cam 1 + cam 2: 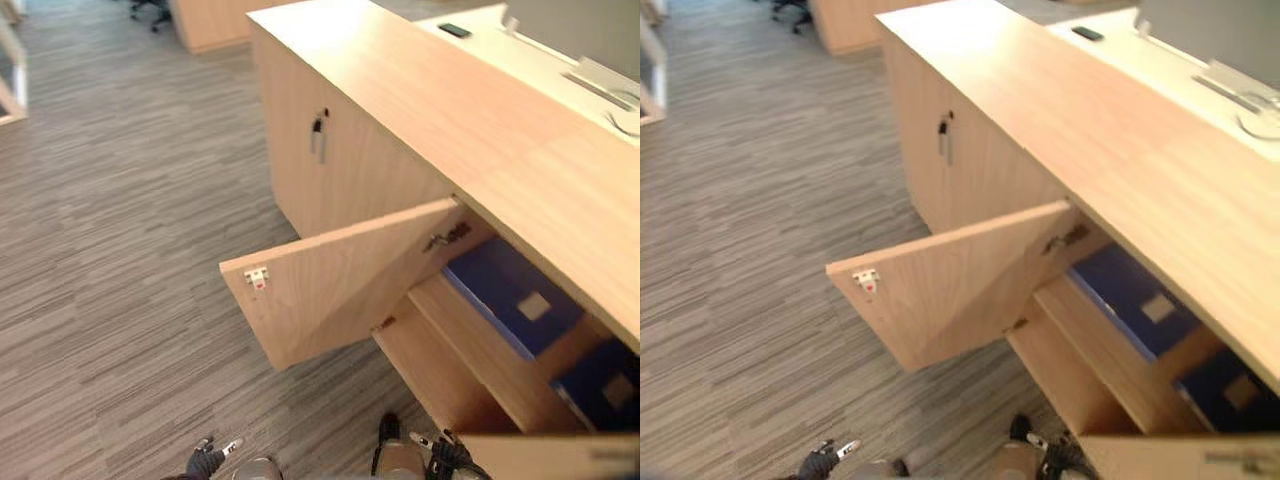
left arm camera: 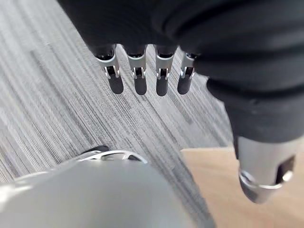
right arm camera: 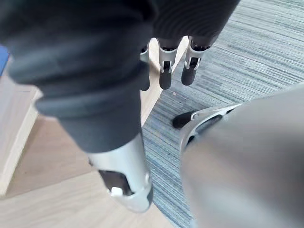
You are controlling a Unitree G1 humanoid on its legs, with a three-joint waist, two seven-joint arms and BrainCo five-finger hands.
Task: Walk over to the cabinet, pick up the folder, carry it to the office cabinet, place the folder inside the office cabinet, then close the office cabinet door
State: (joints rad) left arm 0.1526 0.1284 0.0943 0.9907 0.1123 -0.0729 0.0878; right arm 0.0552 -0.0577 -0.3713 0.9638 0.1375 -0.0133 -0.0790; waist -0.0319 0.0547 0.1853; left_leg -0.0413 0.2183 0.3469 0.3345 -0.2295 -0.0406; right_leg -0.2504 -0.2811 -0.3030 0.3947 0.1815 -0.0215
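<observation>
My left hand [image 2: 138,76] and right hand [image 3: 165,71] hung empty, fingers relaxed. Folder [image 1: 510,295] lay in cabinet [image 1: 420,100]; likely next: back away from it.

Both eyes overlook the cabinet [image 1: 450,110]; wrist cameras face carpet [image 2: 47,109].
</observation>
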